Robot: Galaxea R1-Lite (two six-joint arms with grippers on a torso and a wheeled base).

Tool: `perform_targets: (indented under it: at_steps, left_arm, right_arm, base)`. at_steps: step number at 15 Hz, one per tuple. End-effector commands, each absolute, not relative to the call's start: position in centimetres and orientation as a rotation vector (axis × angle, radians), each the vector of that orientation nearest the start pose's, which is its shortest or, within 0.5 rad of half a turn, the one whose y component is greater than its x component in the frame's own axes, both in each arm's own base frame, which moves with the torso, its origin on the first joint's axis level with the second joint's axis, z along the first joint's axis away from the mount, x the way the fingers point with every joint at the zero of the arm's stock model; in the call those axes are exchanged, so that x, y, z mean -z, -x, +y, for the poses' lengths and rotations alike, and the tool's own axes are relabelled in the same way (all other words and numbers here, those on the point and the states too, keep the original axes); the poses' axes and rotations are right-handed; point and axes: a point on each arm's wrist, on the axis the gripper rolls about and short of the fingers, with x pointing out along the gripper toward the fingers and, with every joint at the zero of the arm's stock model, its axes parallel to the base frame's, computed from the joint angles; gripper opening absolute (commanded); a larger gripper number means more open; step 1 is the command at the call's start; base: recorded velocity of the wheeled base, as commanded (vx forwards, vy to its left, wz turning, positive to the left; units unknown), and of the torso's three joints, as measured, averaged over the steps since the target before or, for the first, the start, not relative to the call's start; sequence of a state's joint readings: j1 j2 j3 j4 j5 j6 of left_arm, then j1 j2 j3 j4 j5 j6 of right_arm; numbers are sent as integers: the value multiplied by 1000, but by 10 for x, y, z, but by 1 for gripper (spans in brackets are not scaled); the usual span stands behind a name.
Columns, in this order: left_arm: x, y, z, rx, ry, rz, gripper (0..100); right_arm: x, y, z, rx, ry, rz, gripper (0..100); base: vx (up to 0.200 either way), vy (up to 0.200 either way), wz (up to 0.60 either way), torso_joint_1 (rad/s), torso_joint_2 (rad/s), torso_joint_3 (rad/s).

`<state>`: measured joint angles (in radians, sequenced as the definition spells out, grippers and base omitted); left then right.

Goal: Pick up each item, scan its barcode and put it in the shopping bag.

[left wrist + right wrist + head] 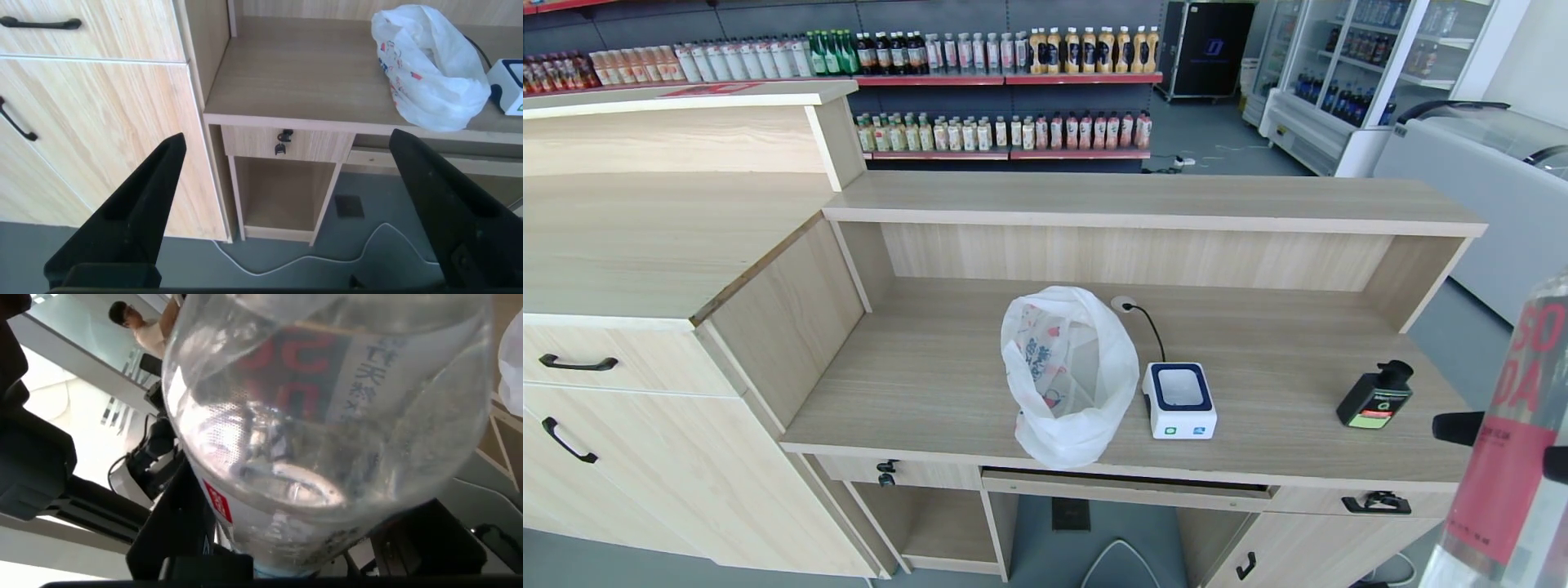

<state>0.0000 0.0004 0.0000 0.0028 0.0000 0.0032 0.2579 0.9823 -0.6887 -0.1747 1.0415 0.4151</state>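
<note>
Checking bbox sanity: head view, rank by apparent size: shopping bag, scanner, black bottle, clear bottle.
1. shopping bag and clear bottle: largest, left unranked, since the bottle is cropped and close to the camera.
2. barcode scanner
3. black bottle

Left end effector (282, 216) spread, right end effector (1507, 445) clamping bottle (1521, 367)

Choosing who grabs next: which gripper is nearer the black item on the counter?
Right. The right gripper, holding a bottle, is off the counter's right end near the black item; the left gripper hangs low by the left cabinet.
</note>
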Motion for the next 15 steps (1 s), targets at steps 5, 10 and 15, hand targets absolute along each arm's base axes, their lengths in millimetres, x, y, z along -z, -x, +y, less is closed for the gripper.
perform_targets:
  at_steps: [5,10,15]
  left_arm:
    - [-75,23,0,0,-3,3,100]
    - [-75,23,0,0,-3,3,100]
    - [-75,23,0,0,-3,3,100]
  right_arm:
    - [-220,-194,21,-784,-25,235,0]
    - [-194,-238,-42,-587,513,142,0]
    - [-194,-255,-80,-527,892,60,0]
  base:
    - [0,0,0,0,0,0]
    - [0,0,0,0,0,0]
    - [0,0,0,0,0,0]
